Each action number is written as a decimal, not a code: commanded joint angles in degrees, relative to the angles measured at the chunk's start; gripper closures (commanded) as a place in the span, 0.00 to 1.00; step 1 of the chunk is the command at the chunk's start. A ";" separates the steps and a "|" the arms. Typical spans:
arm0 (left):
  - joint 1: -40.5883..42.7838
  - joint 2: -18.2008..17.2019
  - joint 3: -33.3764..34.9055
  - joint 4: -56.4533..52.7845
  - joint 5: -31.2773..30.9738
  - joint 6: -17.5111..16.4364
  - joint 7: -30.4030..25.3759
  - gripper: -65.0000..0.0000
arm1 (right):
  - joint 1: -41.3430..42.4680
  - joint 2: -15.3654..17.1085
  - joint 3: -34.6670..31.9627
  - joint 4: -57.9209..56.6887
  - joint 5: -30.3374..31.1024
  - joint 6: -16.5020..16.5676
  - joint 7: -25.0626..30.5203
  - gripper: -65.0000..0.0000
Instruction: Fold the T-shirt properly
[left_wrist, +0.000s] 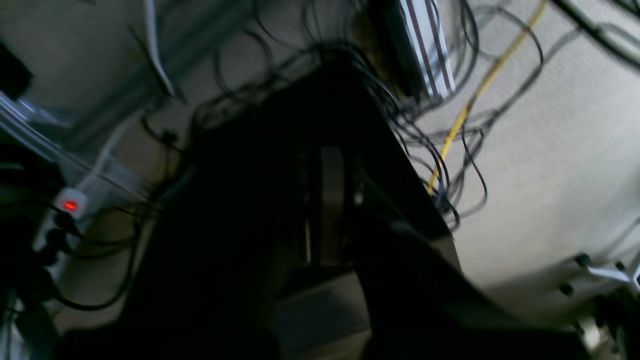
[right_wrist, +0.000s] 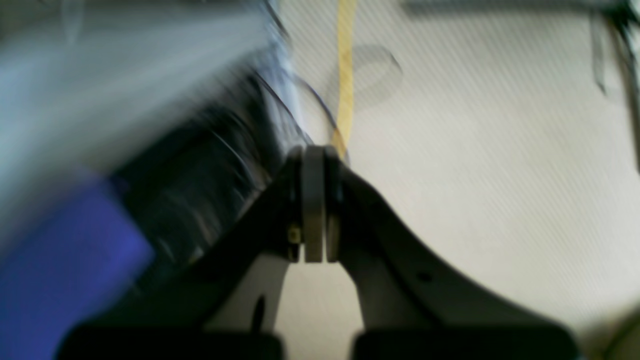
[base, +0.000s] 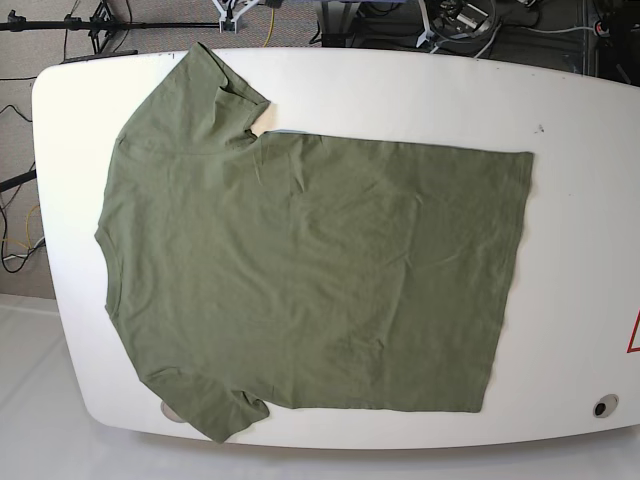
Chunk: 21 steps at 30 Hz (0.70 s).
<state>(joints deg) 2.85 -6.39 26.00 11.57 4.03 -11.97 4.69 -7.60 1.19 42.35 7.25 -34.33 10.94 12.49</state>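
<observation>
The olive-green T-shirt (base: 310, 270) lies spread flat on the white table (base: 580, 250) in the base view. Its neck and sleeves are at the left and its hem at the right. One sleeve (base: 205, 405) hangs a little over the front edge. Neither arm shows in the base view. My right gripper (right_wrist: 314, 156) is shut with its pads pressed together and nothing between them, above pale floor. My left gripper (left_wrist: 331, 157) is a dark silhouette with its fingers together, also over the floor. No shirt appears in either wrist view.
A round grommet (base: 603, 405) and a red mark (base: 633, 335) sit near the table's right end. Stands and cables crowd the floor behind the table. In the left wrist view, a yellow cable (left_wrist: 465, 110), black wires and a power strip (left_wrist: 70, 205) lie on the floor.
</observation>
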 joint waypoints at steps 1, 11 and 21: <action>0.10 0.02 0.19 -0.42 0.33 -0.17 0.55 1.00 | -1.06 0.46 0.21 -0.37 -0.28 -0.41 -0.28 1.00; -0.36 0.46 -0.02 -0.93 -0.48 -0.09 0.01 0.99 | -1.33 0.45 0.61 -0.34 -0.68 -0.47 1.25 1.00; -0.07 0.16 -0.15 -0.07 -0.28 0.66 -1.30 0.99 | -2.29 0.69 0.81 1.47 -0.47 -0.41 1.52 1.00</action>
<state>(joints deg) 2.55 -5.91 25.96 11.00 3.40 -11.55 3.92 -8.80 1.43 42.94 7.88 -34.72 10.50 13.91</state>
